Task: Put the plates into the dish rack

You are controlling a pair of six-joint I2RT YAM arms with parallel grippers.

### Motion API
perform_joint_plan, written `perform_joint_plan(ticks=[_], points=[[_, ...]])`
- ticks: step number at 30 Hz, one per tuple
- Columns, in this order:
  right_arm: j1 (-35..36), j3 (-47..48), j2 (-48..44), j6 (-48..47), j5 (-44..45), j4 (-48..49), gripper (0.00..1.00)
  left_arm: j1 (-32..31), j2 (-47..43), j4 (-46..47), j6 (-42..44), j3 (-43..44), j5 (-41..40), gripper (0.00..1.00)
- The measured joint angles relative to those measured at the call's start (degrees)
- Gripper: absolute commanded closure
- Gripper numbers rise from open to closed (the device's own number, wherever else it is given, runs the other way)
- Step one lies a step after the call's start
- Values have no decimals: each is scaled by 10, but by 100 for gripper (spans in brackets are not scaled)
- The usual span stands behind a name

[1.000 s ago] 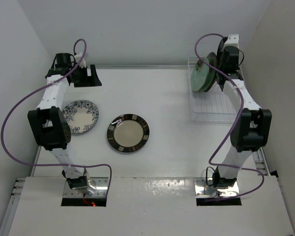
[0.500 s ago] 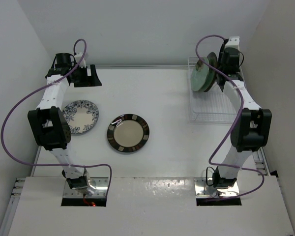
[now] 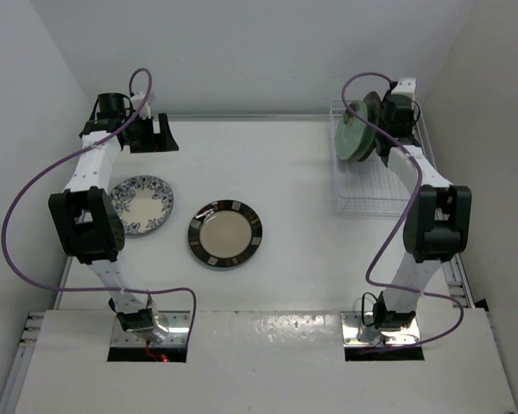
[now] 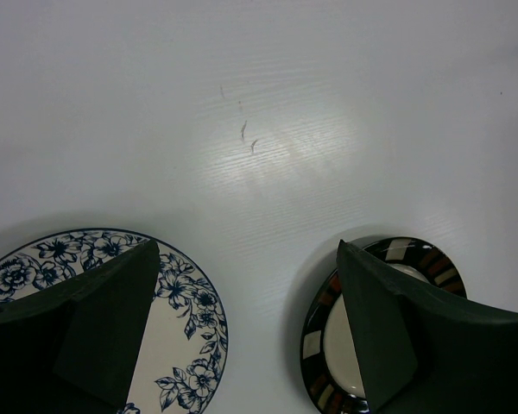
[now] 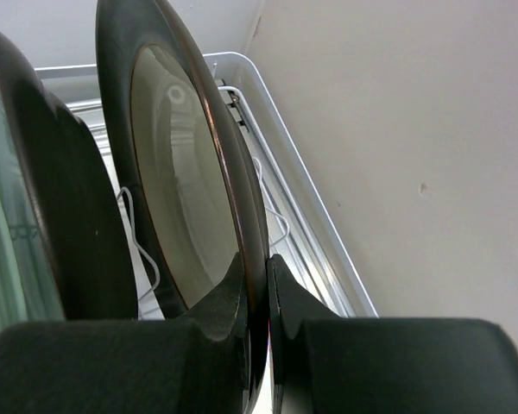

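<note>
My right gripper (image 3: 384,119) is shut on the rim of a cream plate with a dark rim (image 5: 181,198) and holds it upright in the white wire dish rack (image 3: 375,185) at the far right. A second dark-rimmed plate (image 5: 60,216) and mint green plates (image 3: 350,134) stand just left of it. The white-blue floral plate (image 3: 141,204) and the brown-striped rim plate (image 3: 225,234) lie flat on the table. My left gripper (image 3: 160,138) is open and empty, high over the far left, with both flat plates below it in the left wrist view (image 4: 246,246).
The right wall (image 5: 414,172) runs close along the rack's right rim (image 5: 276,129). The back wall is just behind the rack. The left arm's purple cable (image 3: 34,185) loops out to the left.
My right gripper has moved a little lower with the dark-rimmed plate. The left arm has not moved.
</note>
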Motion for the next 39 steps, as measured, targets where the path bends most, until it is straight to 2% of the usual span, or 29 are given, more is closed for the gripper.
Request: perform_joint_plan(ticks=[4, 10, 14, 15, 16, 19, 25, 29, 30, 32, 33, 34, 37, 39], points=[[-1, -1, 1, 19, -3, -1, 99, 0, 0, 0, 0, -1, 0, 10], [-5, 0, 4, 38, -12, -1, 89, 0, 0, -1, 10, -14, -3, 10], [-5, 4, 9, 41, -20, 0, 86, 0, 0, -5, 15, -22, -5, 10], [-5, 7, 10, 43, -23, 0, 77, 0, 0, -6, 16, -24, -5, 10], [-5, 7, 11, 49, -28, 2, 73, 0, 0, -6, 17, -25, -5, 10], [-4, 7, 13, 63, -58, 6, 64, 0, 0, -7, 17, -25, -6, 10], [0, 6, 13, 77, -84, 17, 61, 0, 0, -8, 17, -25, -7, 10], [-1, 5, 12, 76, -80, 21, 46, 0, 0, -8, 17, -25, -6, 10], [-1, 5, 10, 77, -79, 22, 38, -1, 0, -9, 19, -25, -7, 10], [-4, 4, 4, 78, -71, 24, 29, -5, 0, -11, 30, -26, -13, 12], [-4, 4, 0, 79, -65, 24, 21, -8, 0, -15, 40, -26, -20, 12], [-4, 3, -7, 82, -59, 24, 17, -15, 0, -22, 54, -26, -29, 12], [-4, 3, -37, 83, -39, 18, 6, -53, -1, -49, 107, -38, -62, 25], [-4, 3, -65, 85, -31, 11, 1, -85, -2, -70, 138, -55, -81, 44]])
